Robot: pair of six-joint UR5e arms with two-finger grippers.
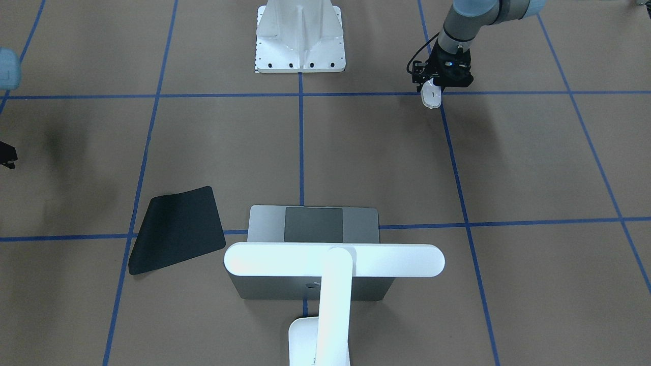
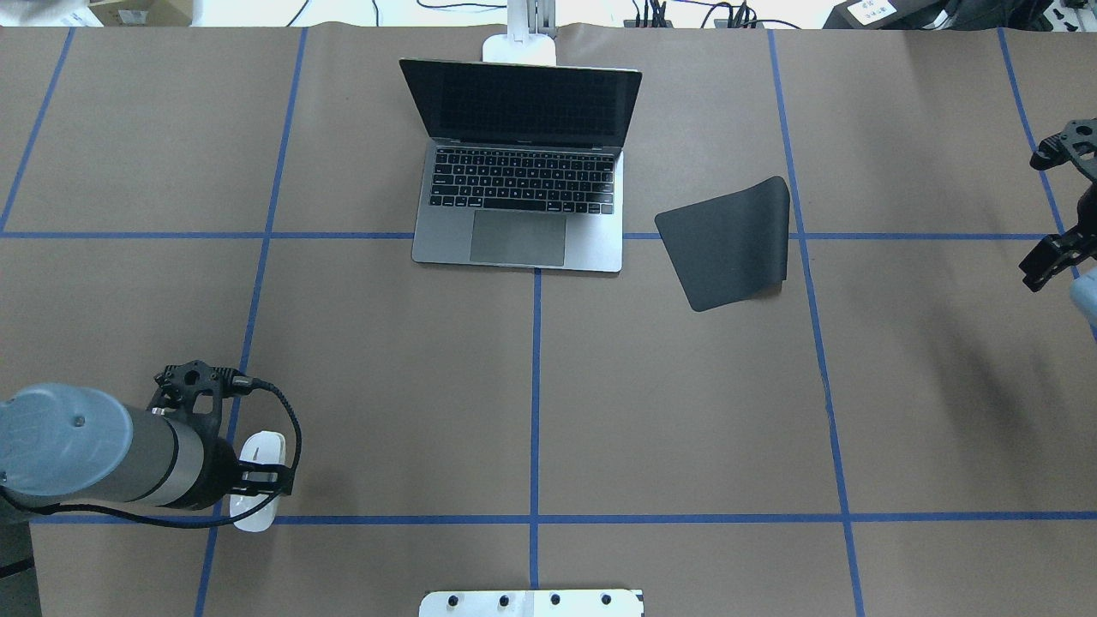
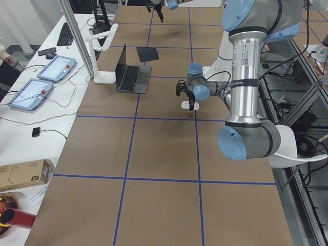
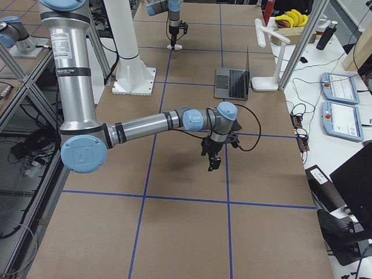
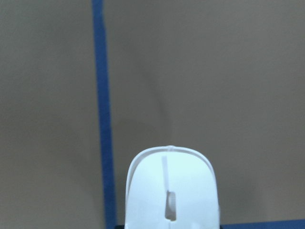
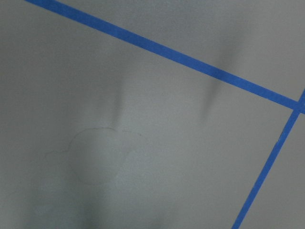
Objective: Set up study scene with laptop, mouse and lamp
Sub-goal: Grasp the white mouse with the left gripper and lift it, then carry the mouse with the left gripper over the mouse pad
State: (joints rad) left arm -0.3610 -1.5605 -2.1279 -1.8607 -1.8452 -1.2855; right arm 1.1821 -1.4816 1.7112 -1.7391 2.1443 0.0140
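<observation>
The white mouse [image 2: 261,450] is clamped in my left gripper [image 2: 257,482] at the near left of the table, a little above the paper; it fills the bottom of the left wrist view [image 5: 171,191]. The grey laptop [image 2: 518,201] stands open at the far middle, its screen facing me. The white lamp [image 1: 334,260] stands behind it on its base [image 2: 518,47], with its light bar across the lid. My right gripper [image 2: 1047,264] hangs empty at the right edge with its fingers apart.
A thin black mat [image 2: 733,244] lies to the right of the laptop, one edge curled up. A white ribbed bracket [image 1: 300,38] is bolted at the near middle edge. Blue tape lines [image 2: 536,403] cross the brown paper.
</observation>
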